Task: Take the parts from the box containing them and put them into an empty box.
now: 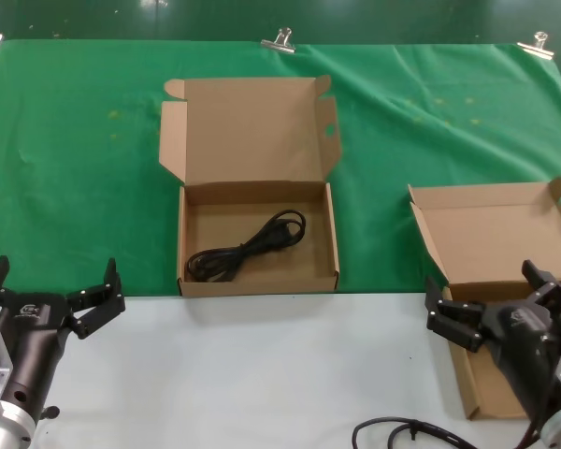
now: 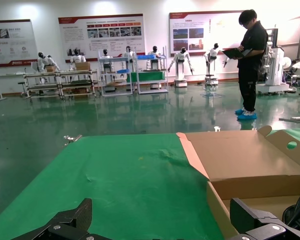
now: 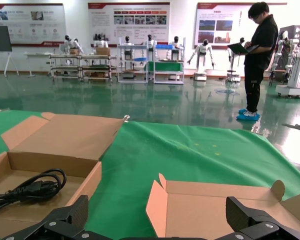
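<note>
A: Cord status?
B: One black power cord (image 1: pixel 246 248), loosely looped, lying diagonally on the floor of the middle box (image 1: pixel 258 281). Lid flipped up and back, slot in its right flap. Box sitting on the green cloth (image 1: pixel 75 168), front edge at the cloth's border with the white tabletop (image 1: pixel 262 365).
A: Other box?
B: Second cardboard box (image 1: pixel 491 234) well off to the right, lid open, ear tabs at the corners. Interior mostly hidden behind the arm.
A: Pincers?
B: Left pincer (image 1: pixel 51 290) spread wide, nothing held, over the tabletop's near left edge. Right pincer (image 1: pixel 496 299) also wide open, nothing held, in front of the second box. Loose black cable (image 1: pixel 411 435) near the right arm.
</note>
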You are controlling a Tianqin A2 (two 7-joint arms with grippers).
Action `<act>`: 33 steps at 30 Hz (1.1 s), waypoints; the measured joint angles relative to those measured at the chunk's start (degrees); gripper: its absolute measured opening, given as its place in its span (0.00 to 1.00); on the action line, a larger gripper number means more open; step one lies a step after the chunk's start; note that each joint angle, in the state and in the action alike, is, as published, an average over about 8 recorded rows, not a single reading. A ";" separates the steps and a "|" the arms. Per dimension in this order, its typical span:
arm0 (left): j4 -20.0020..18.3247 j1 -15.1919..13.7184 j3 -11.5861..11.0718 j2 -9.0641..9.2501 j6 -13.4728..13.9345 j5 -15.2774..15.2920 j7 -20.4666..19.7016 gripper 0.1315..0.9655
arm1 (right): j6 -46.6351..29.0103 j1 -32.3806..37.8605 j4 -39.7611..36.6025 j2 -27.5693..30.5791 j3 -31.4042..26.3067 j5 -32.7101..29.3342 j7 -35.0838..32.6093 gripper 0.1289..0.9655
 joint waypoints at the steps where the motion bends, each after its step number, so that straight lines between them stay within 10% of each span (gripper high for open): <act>1: 0.00 0.00 0.00 0.00 0.00 0.00 0.00 1.00 | 0.00 0.00 0.00 0.00 0.00 0.00 0.00 1.00; 33: 0.00 0.00 0.00 0.00 0.00 0.00 -0.01 1.00 | 0.00 0.00 0.00 0.00 0.00 0.00 0.00 1.00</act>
